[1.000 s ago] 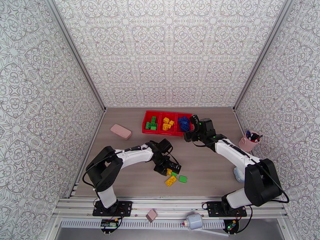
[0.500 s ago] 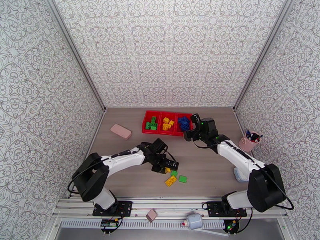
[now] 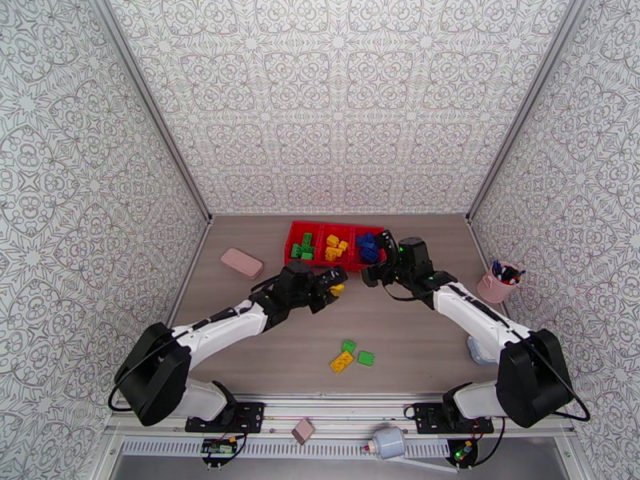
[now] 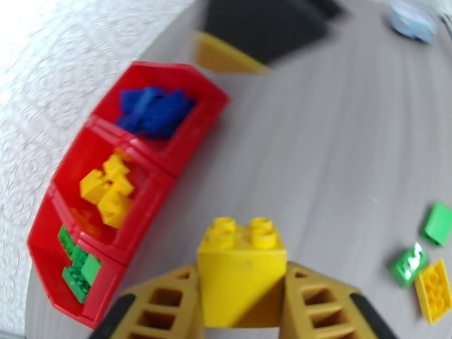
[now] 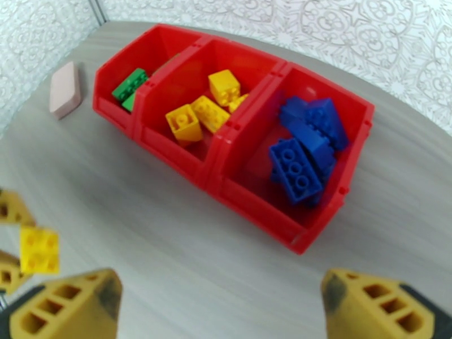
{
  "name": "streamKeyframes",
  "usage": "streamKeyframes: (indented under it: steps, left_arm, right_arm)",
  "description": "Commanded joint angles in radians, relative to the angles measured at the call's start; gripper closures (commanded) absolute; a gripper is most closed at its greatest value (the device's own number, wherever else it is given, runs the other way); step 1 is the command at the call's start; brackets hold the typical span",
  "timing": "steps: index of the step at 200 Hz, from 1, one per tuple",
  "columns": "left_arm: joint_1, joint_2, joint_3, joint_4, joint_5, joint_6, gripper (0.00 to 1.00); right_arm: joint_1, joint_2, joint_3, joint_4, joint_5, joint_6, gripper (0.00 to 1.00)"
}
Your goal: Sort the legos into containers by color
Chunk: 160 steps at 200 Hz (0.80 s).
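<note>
Left hand point(image 4: 242, 305) pinches the yellow brick point(image 4: 242, 261) above the surface, short of the red tray point(image 4: 195, 128). Right hand point(image 5: 223, 303) gapes wide beside the blue bin point(image 5: 265, 213). Danger: arms crowding, or the brick spilling past the yellow bin point(image 4: 144, 213).

The right claw point(image 4: 251, 40) is blurred and cut by the left wrist view's top edge.
</note>
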Motion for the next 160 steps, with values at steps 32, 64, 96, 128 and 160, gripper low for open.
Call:
streamKeyframes:
  steps: [32, 64, 96, 128, 160]
  left_arm:
    - [0.048, 0.21, 0.198, 0.208, -0.202, -0.212, 0.76]
    - [0.078, 0.341, 0.347, 0.156, -0.227, -0.213, 0.76]
    - [0.109, 0.483, 0.494, 0.1, -0.224, -0.22, 0.75]
    - [0.138, 0.584, 0.62, 0.022, -0.2, -0.238, 0.7]
    - [0.161, 0.641, 0.69, -0.021, -0.176, -0.259, 0.65]
  right_arm:
    - [0.019, 0.002, -0.003, -0.011, -0.015, -0.007, 0.03]
    - [0.02, -0.007, -0.012, -0.017, -0.007, -0.007, 0.03]
    - [0.02, -0.014, -0.016, -0.028, 0.004, -0.011, 0.03]
    - [0.021, -0.026, -0.019, -0.041, 0.019, -0.014, 0.03]
    - [0.02, -0.029, -0.023, -0.041, 0.024, -0.014, 0.03]
